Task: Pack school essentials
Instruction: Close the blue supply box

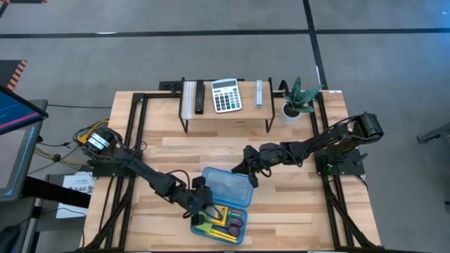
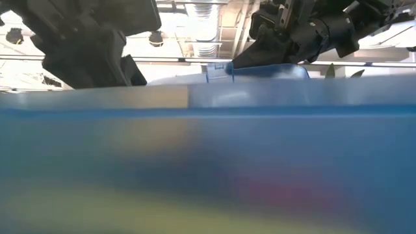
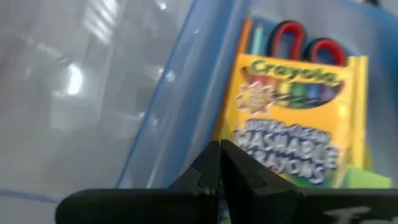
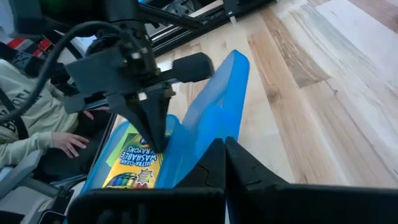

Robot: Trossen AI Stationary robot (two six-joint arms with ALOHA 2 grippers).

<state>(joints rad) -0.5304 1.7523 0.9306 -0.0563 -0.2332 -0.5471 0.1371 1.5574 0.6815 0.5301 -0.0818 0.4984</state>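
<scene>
The translucent blue case lies open near the table's near edge. Its base holds the yellow crayon box, the red-handled scissors, yellow pencils and a lime-green pad. The case's lid stands tilted up on the far side of the base. My left gripper is shut and points down into the base, over the crayon box. My right gripper is shut at the lid's raised free edge, on its far right side. My left gripper comes from above, pointing down, and its shut fingertips meet the crayon box's face near one end; the box lies flat in the case's base. My right gripper's shut fingers lie against the lid's raised free edge, slanting down from the table's right. Whether the edge sits between the fingers cannot be told.
A low rack at the far edge carries the white-and-grey calculator and other small items. A potted plant stands to its right. A seated person's hand shows beyond the table. Bare wood lies right of the case.
</scene>
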